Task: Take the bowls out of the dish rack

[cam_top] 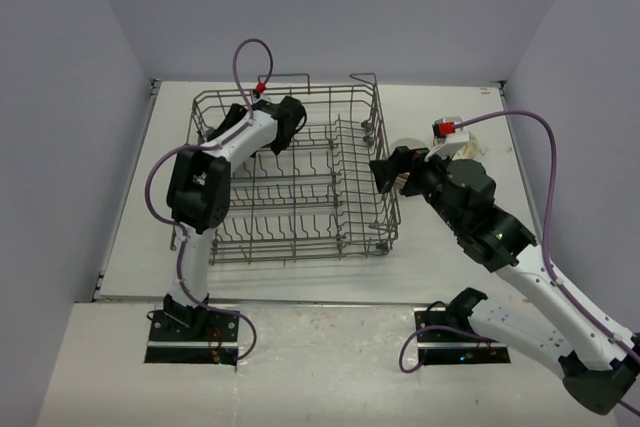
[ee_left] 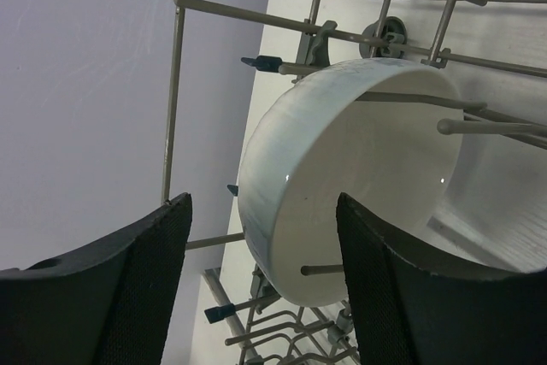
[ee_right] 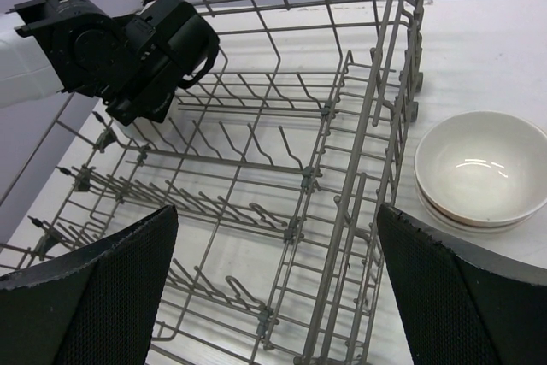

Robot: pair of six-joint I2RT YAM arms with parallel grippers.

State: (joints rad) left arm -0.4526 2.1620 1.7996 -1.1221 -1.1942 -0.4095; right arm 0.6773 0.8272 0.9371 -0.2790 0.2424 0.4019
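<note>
Left claw [ee_left: 263, 211] is inside the rack [cam_top: 300, 209] at its 11 o'clock corner. It is partly open and straddles the wall of a white bowl [ee_left: 282, 168] standing on edge among the tines. A gap shows at the outer finger, so nothing is gripped. Right claw [ee_right: 278, 220] hangs wide open and empty at the rack's 3 o'clock side. Stacked bowls [ee_right: 479, 168] sit on the tabletop [cam_top: 300, 282] at 2 o'clock.

White-shelled arms [cam_top: 540, 287] carry black joints [cam_top: 200, 187], looping purple cables [cam_top: 552, 162] and small red connectors [cam_top: 262, 87].
</note>
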